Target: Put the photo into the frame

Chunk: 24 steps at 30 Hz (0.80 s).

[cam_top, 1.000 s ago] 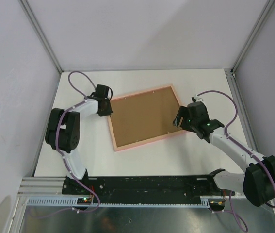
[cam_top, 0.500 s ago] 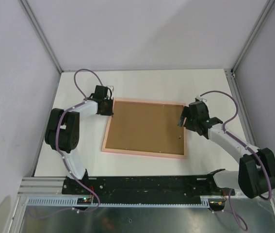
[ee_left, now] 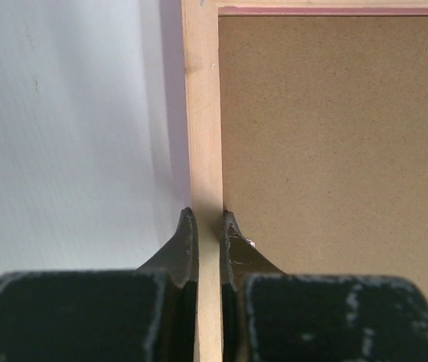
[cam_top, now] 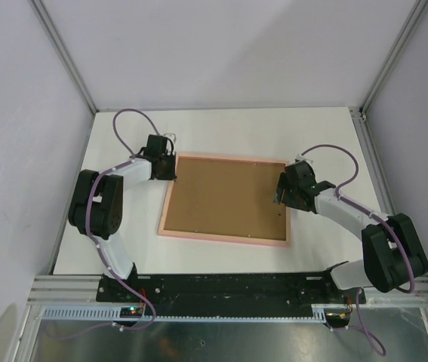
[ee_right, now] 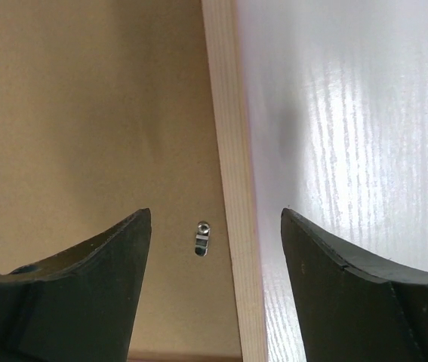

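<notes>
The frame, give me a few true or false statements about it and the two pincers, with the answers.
1. The frame lies with its brown backing board facing up. True.
2. The left pincer is open, clear of the frame. False: it is shut on the frame's left rail.
3. The right pincer is open, straddling the right rail. True.
4. The sunflower photo lies on the backing board. False: no photo is in view.
</notes>
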{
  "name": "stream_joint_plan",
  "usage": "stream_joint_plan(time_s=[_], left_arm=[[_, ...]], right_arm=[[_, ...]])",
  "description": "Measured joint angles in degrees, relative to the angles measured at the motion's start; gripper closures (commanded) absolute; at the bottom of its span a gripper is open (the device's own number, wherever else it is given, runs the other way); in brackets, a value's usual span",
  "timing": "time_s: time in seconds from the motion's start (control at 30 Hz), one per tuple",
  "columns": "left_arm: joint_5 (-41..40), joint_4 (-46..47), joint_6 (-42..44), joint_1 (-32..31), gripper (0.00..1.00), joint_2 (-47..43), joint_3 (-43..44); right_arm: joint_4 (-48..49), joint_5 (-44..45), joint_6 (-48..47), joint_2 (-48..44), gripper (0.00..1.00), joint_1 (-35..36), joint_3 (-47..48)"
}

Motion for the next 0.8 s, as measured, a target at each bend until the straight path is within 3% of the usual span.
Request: stream_joint_plan(time_s=[0.57,0.8], left_arm=[[0.1,0.0,-0.8,0.2,1.0,0.0,0.0],[0.5,0.0,-0.8,0.4,1.0,0.0,0.0]], right_arm=[[-0.1,1.4,1.4,0.6,0.41,3.8,-3.9],[0.9,1.6,1.6,0.6,0.61,3.9,-4.3]])
